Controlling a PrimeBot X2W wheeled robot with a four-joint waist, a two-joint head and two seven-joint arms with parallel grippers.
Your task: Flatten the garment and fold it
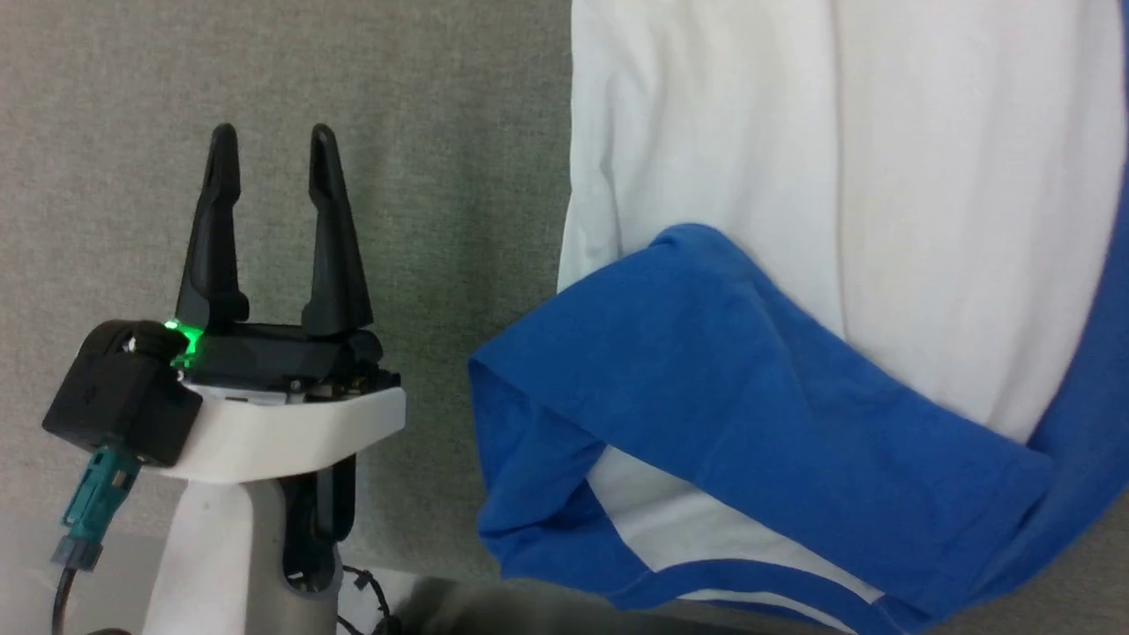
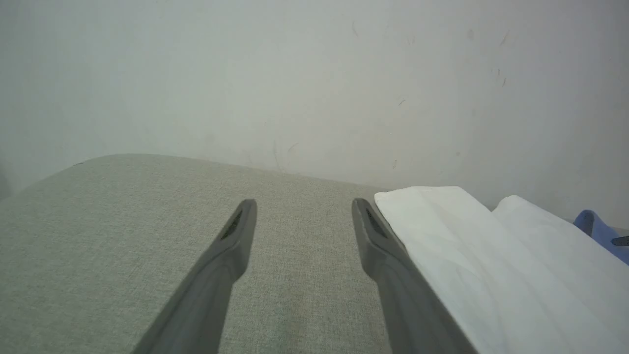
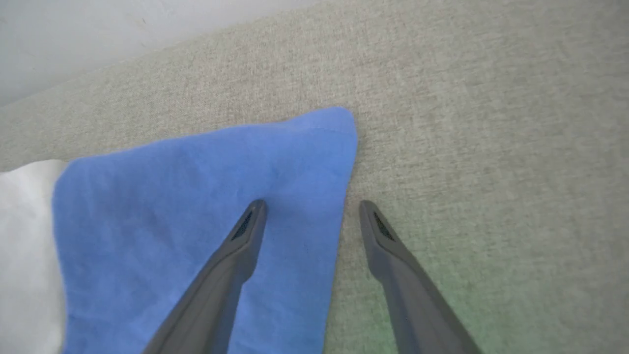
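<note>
Garment [image 1: 926, 265] location: on the grey surface [image 1: 397, 88], to the right of the left gripper [image 1: 272, 137] in the head view, and not yet flat. Nearest the robot, a blue band with a strip of white above it lies close to the front edge of the surface. Whether any cloth hangs over that edge cannot be told. A pull toward the robot could slide the thin cloth off the surface. Next out, one sleeve [image 1: 706, 370] is folded diagonally across the white body [image 1: 723, 132] and doubled back at its left end. A pinch here may take two layers at once, so that lifting drags the body and adds creases instead of freeing the sleeve. The left gripper has its jaws apart and holds nothing. In its wrist view, one finger runs just beside the white edge of the garment. A sideways drift would plough that edge into a ridge, and closing from this position would grip only air. The right gripper [image 3: 312, 204] also has its jaws apart and holds nothing. It straddles the side edge of a blue corner [image 3: 196, 196], probably a sleeve end, with one finger above cloth and the other above bare surface. Closing without descending far enough would miss the cloth. Descending too hard would press the cloth into the weave and cause it to slip out. Farthest out, the body runs beyond the head view, so its far hem is unverified, and an uneven pull by one arm could skew it.
</note>
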